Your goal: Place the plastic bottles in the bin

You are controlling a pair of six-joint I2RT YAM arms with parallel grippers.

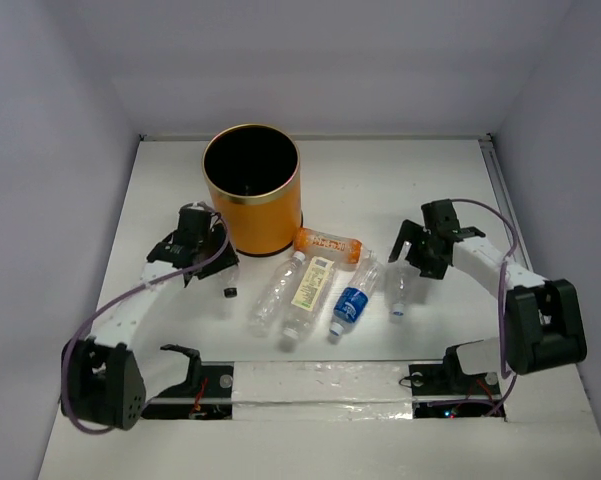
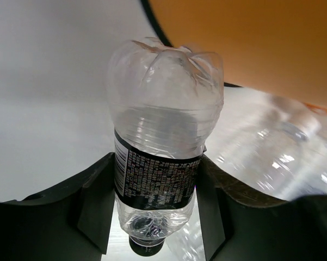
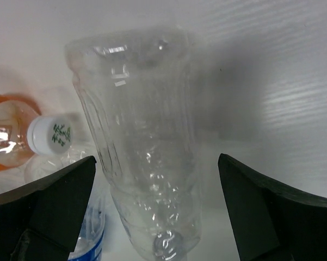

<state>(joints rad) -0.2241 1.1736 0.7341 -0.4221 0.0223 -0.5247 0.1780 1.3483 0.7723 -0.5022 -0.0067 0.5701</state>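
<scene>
The orange bin (image 1: 252,200) stands at the back left; its wall shows in the left wrist view (image 2: 250,43). My left gripper (image 1: 208,256) (image 2: 155,201) is shut on the dark-label bottle (image 1: 228,285) (image 2: 163,119), just left of the bin, cap toward the table. My right gripper (image 1: 418,262) (image 3: 158,206) is open and straddles the unlabelled clear bottle (image 1: 399,292) (image 3: 141,152), with a gap on both sides. The orange bottle (image 1: 328,244) (image 3: 5,136), pale-yellow-label bottle (image 1: 310,285), blue-label bottle (image 1: 352,302) (image 3: 90,239) and another clear bottle (image 1: 270,298) (image 2: 272,147) lie between the arms.
White walls close the table on the left, back and right. A taped strip (image 1: 320,378) runs along the near edge between the arm bases. The lying bottles crowd together just right of the bin's foot.
</scene>
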